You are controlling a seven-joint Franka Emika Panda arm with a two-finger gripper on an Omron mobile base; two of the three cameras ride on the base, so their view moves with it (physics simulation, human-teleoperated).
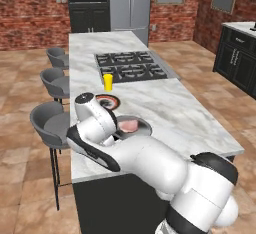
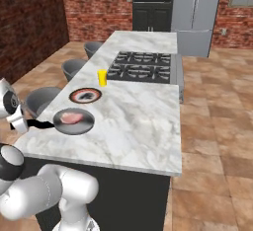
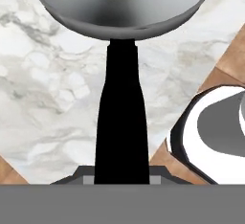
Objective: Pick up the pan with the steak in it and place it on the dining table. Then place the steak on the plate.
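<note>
The end effector (image 3: pixel 122 179) is clamped on the black handle of the pan (image 2: pixel 74 122). Straight ahead of it, the pan is held above the marble worktop (image 2: pixel 138 121) with the steak (image 2: pixel 70 118) inside; the plate (image 2: pixel 85 95) lies just beyond the pan.

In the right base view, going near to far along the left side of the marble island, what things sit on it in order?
The plate, then the yellow cup, then the cooktop.
</note>
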